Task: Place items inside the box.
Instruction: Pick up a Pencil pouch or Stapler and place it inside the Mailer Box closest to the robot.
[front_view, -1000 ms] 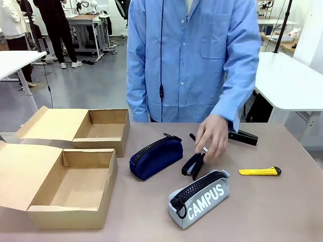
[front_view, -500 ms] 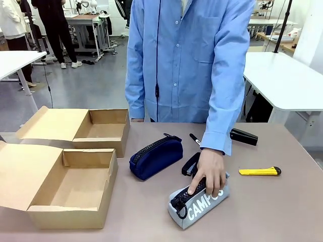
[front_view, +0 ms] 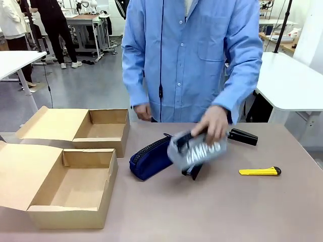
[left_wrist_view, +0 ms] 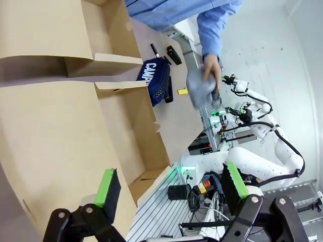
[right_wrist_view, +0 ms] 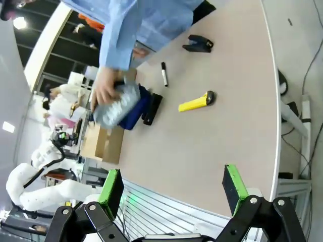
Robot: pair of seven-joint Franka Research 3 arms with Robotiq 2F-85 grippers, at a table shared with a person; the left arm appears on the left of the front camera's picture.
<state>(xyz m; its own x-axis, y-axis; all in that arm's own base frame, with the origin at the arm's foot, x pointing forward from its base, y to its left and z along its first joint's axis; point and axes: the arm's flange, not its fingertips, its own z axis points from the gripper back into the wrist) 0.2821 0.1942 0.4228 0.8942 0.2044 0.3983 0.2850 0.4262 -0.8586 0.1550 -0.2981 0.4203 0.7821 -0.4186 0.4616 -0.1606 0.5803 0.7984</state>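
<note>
Dial laid over the front view, twelve o'clock at the person. The table carries two open cardboard boxes on its nine-o'clock side, the near box toward eight o'clock and the far box toward ten. Both show bare floors, so nothing has been packed. The left gripper hangs over the box cardboard with its fingers spread wide and nothing between them. The right gripper is likewise fully spread and empty, well apart from every item. Neither arm has a part in the work at this point. The grey case lettered "CAMPUS" is off the table, clasped in the person's hand just past centre toward one o'clock (motion blur, so the exact grip is unclear). The navy case lies on the table at centre, just beside the lifted case on its nine-o'clock side. A second black tool, too hidden to identify, sits beneath the lifted case. The black stapler rests at two o'clock, the yellow utility knife at four o'clock. The black marker lies between the stapler and the cases. Assessment: task barely begun — one item in hand, none delivered, all remaining items left to move toward nine o'clock. Which box is intended cannot be told.
</note>
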